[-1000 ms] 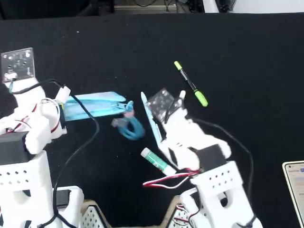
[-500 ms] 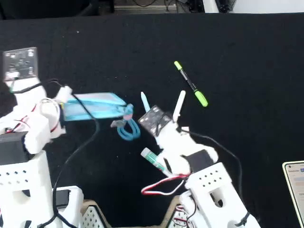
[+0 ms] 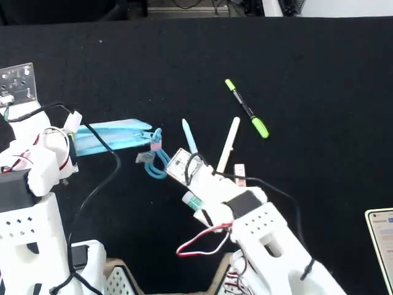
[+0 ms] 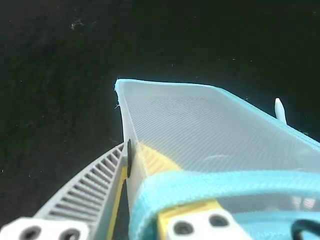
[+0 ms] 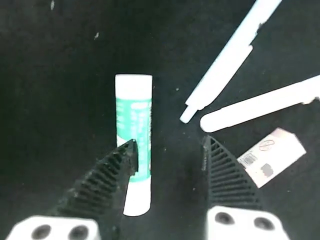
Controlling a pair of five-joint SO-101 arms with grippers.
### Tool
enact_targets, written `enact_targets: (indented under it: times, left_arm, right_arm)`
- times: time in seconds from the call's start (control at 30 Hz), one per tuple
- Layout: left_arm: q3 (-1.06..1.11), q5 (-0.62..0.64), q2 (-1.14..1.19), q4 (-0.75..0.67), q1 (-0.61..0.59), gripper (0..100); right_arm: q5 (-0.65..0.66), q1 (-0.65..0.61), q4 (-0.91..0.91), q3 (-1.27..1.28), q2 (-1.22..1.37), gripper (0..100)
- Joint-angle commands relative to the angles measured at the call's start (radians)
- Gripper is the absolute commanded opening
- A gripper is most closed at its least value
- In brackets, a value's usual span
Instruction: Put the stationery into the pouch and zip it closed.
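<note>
The light blue mesh pouch (image 3: 116,136) lies at the left, with its blue strap (image 3: 156,161) trailing to the right. My left gripper (image 3: 75,138) is shut on the pouch's left end; the mesh (image 4: 200,135) spreads out beyond the clamped edge (image 4: 131,160). My right gripper (image 5: 167,150) hangs open above a green and white glue stick (image 5: 133,135), one finger over it and the other beside it. The glue stick (image 3: 192,200) pokes out from under that arm. Just past it lie a light blue pen (image 3: 189,136), a white pen (image 3: 228,144) and a small eraser (image 3: 239,173).
A green highlighter (image 3: 247,109) lies farther back on the black table (image 3: 319,92). A phone (image 3: 382,236) rests at the right edge. The pale pens (image 5: 227,55) (image 5: 265,102) and the eraser (image 5: 272,155) lie close beside my right gripper.
The right arm has drawn back toward the front and left, uncovering the white pen and the eraser, and now hangs over the glue stick. The left arm has dragged the pouch and strap slightly left.
</note>
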Motion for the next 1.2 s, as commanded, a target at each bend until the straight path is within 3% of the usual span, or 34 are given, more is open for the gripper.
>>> enact_targets:
  times: [0.0,0.4,0.7,1.17]
  left_arm:
    - [-0.016,-0.009,-0.017,-0.014,-0.005,3]
    - [-0.018,-0.011,-0.017,0.006,-0.01,3]
    - [-0.016,-0.012,-0.017,0.006,-0.01,3]
    - [-0.016,-0.011,-0.017,0.006,-0.002,3]
  right_arm:
    - [0.011,-0.009,-0.032,-0.039,0.102,19.8]
    - [0.012,-0.005,-0.061,-0.059,0.223,19.8]
    - [0.012,-0.011,0.226,-0.326,0.217,19.8]
    - [0.012,-0.055,0.347,-0.277,-0.16,19.8]
